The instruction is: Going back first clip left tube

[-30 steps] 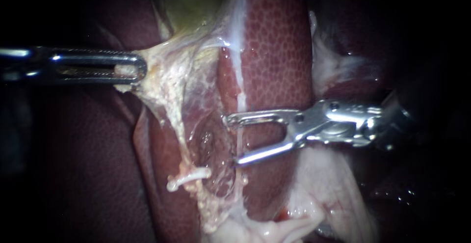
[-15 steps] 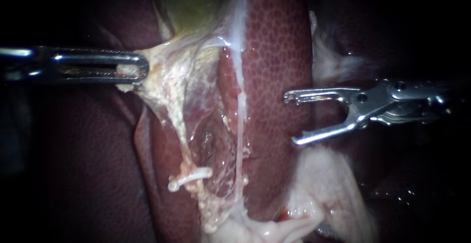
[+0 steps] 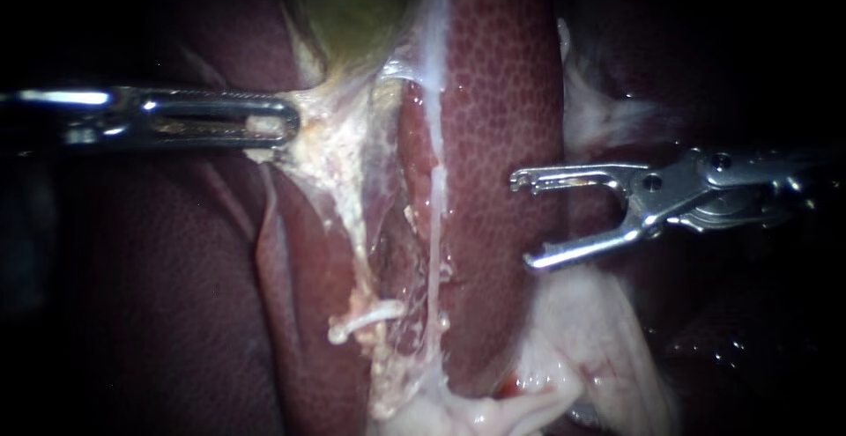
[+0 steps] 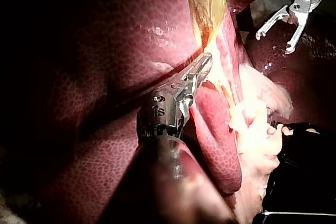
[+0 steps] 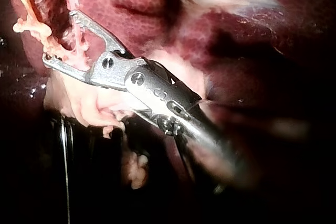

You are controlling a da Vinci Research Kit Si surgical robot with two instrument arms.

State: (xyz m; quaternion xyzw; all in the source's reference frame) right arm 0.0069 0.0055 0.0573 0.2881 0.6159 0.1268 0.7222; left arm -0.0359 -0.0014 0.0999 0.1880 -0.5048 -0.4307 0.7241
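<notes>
Dark red liver (image 3: pixel 502 119) fills the background, with the yellow-green gallbladder (image 3: pixel 352 4) at the top of the endoscope view. My left instrument (image 3: pixel 284 122) enters level from the left. Its jaws are clenched on pale tissue just below the gallbladder, and a wide fibrous strand (image 3: pixel 348 189) runs down from that grip. A thin pale tube (image 3: pixel 434 242) runs alongside it, against the edge of the liver lobe. I cannot tell which of the two is the task's left tube. My right instrument (image 3: pixel 523 220) enters from the right. Its jaws are spread wide and hold nothing. They sit over the liver lobe, clear of the thin pale tube, above a mass of pale fatty tissue (image 3: pixel 573 339)
</notes>
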